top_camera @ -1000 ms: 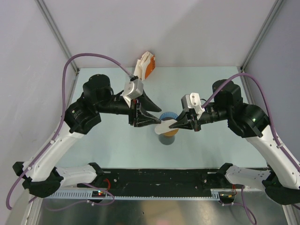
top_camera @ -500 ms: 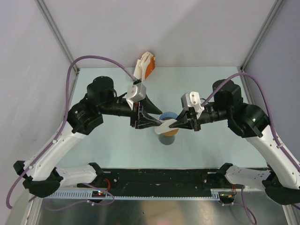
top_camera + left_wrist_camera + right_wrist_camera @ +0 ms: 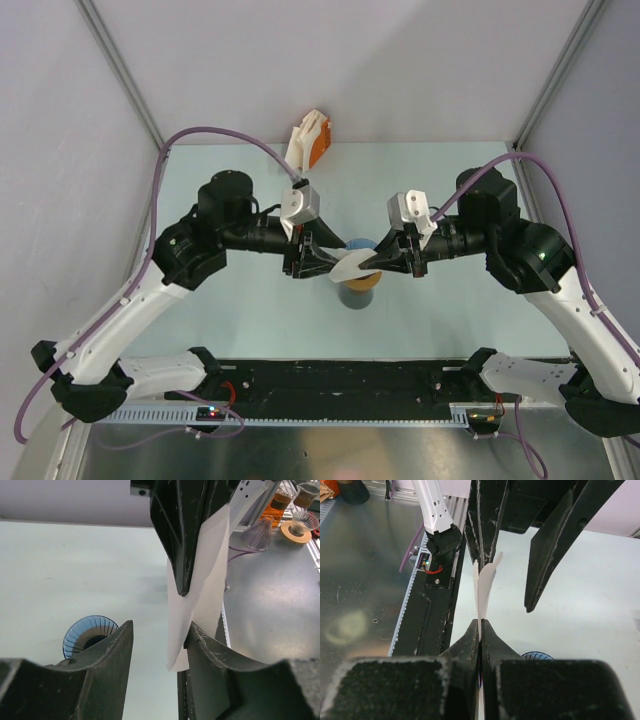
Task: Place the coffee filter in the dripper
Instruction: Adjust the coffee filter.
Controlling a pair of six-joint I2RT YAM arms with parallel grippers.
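The white coffee filter [image 3: 348, 266] hangs in the air between the two arms, pinched flat at one edge by my shut right gripper [image 3: 376, 262] [image 3: 480, 623]. In the right wrist view the filter [image 3: 483, 582] stands edge-on above the fingertips. My left gripper [image 3: 318, 263] [image 3: 160, 630] is open, its jaws straddling the filter's free end [image 3: 200, 585], and the paper rests against the right-hand finger [image 3: 200, 640]. The blue ribbed dripper [image 3: 360, 243] [image 3: 89, 634] stands on a grey cup just behind and below the filter, mouth up, partly hidden by it.
A dark grey cup [image 3: 354, 297] with an orange ring [image 3: 366, 284] sits under the dripper. An orange and white object [image 3: 312, 141] lies at the back edge. A black rail [image 3: 350, 378] runs along the near edge. Walls close in both sides.
The left arm has moved down, bringing its open jaws around the filter's free end. The right gripper has held the filter almost still.
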